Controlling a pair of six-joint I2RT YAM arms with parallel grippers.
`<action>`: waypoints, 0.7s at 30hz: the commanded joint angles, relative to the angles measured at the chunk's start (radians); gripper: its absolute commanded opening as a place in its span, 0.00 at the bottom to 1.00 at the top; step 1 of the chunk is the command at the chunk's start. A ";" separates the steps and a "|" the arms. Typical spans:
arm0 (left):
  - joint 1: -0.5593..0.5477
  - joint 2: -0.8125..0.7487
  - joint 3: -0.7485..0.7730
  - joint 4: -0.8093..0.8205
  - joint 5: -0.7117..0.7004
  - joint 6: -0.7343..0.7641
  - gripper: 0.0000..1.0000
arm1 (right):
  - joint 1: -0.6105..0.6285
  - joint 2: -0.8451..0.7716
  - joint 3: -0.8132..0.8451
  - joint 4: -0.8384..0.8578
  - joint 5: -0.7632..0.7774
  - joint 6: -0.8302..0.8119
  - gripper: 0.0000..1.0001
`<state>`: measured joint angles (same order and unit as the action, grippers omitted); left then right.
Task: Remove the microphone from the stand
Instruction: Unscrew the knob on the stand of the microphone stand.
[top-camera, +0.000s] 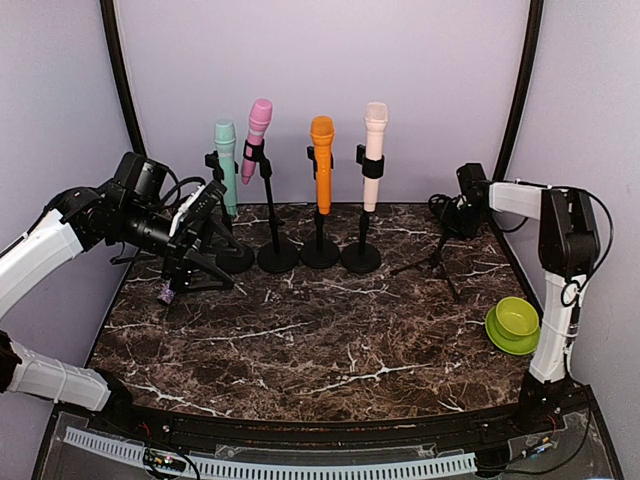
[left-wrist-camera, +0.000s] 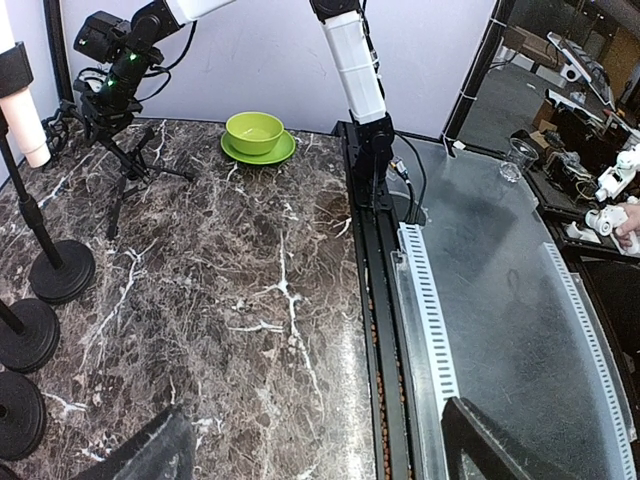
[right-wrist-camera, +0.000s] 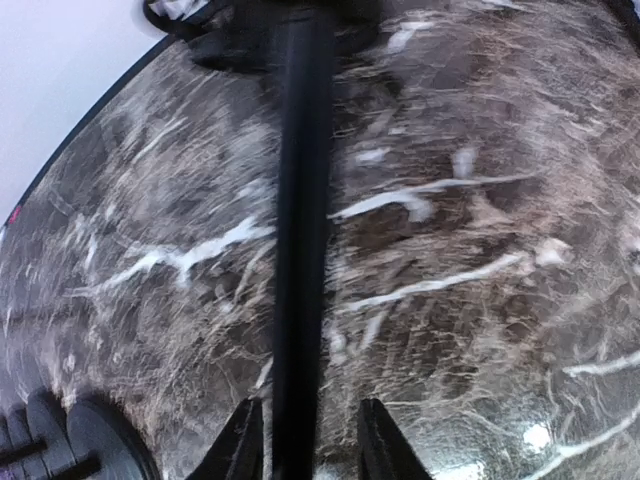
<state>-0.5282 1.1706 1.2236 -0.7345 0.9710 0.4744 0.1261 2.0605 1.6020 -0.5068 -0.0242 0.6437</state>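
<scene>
Right wrist view shows a blurred black shaft (right-wrist-camera: 300, 250), microphone or stand undetermined, between the right gripper (right-wrist-camera: 308, 425) fingers, set narrow; contact cannot be told.

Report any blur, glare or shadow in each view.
Right wrist: smeared throughout, the black rod and marble table both soft, one small glint lower right. Left wrist: sharp, with a pale sheen on the clear panel. Top external: even light, no harsh shadows, the orange microphone crisp.
</scene>
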 joint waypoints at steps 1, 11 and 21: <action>0.005 -0.023 0.010 -0.003 0.030 -0.021 0.87 | 0.004 -0.019 -0.015 0.048 -0.028 0.005 0.06; 0.004 -0.020 -0.019 0.070 0.056 -0.086 0.87 | 0.126 -0.349 -0.284 0.308 -0.032 0.007 0.00; -0.014 -0.005 -0.094 0.326 0.139 -0.351 0.86 | 0.527 -0.918 -0.749 0.563 0.186 0.074 0.00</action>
<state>-0.5285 1.1687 1.1671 -0.5632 1.0500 0.2802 0.5320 1.3140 0.9848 -0.1059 0.0261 0.6674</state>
